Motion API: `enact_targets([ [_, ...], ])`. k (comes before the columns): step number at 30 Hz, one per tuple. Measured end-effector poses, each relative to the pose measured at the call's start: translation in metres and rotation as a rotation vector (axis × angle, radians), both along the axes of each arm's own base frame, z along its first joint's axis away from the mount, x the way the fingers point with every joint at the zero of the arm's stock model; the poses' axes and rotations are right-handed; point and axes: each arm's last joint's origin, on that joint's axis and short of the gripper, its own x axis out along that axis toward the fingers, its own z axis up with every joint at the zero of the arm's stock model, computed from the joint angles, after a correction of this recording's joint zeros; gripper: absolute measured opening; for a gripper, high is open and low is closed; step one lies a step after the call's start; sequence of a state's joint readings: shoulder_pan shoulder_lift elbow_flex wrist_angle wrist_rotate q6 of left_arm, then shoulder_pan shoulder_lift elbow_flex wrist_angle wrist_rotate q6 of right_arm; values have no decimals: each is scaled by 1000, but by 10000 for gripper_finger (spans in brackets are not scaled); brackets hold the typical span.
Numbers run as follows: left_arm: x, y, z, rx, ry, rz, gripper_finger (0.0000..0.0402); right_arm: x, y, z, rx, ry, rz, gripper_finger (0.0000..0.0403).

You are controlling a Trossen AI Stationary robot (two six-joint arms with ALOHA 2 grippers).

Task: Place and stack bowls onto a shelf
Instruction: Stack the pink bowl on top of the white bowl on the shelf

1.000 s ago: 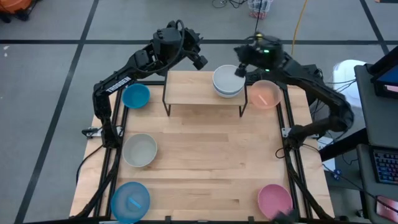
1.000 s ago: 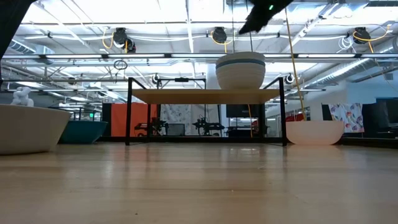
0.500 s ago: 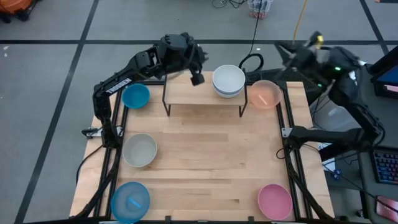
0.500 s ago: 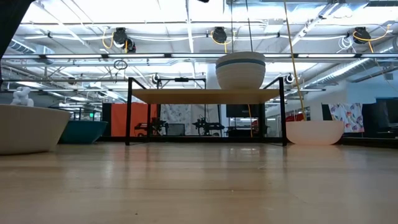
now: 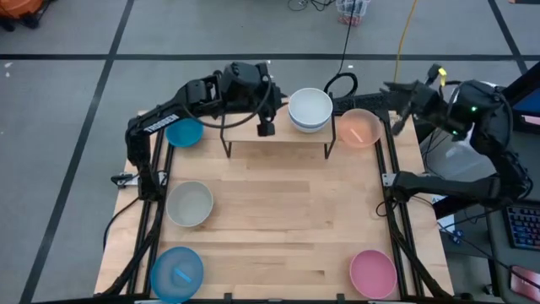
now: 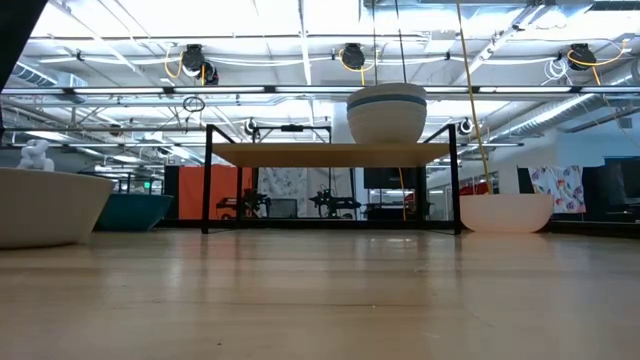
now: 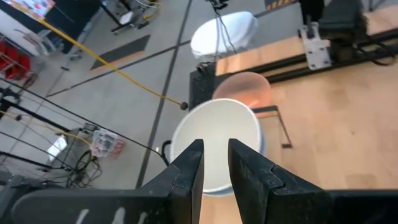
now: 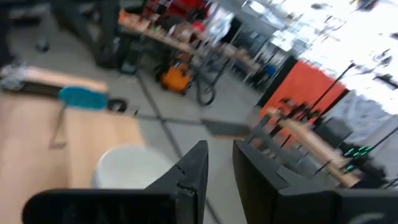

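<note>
Five bowls [image 5: 190, 203] lie on the table, a two-bowl stack [image 5: 310, 110] tops one shelf [image 5: 253, 131].

Two matte black jointed arms; the left arm [image 5: 164, 118] carries white lettering along its link, the right arm [image 5: 472, 127] shows small green and yellow lights.
</note>
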State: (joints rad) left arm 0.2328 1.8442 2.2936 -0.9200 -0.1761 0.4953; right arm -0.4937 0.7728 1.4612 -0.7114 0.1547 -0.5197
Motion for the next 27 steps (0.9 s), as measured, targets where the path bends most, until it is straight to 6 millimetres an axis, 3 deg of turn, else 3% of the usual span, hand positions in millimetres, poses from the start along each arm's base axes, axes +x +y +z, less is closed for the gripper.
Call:
enact_targets([
  [7,1,-12,-3,-17,35,-26,79,-5,5,-24,186,172,14,70],
  [20,0,-14,-5,-220,-35,85,79,-28,23,-69,386,762,233,70],
  [27,-1,-25,-10,-222,32,92,79,-23,32,-76,609,699,437,70],
])
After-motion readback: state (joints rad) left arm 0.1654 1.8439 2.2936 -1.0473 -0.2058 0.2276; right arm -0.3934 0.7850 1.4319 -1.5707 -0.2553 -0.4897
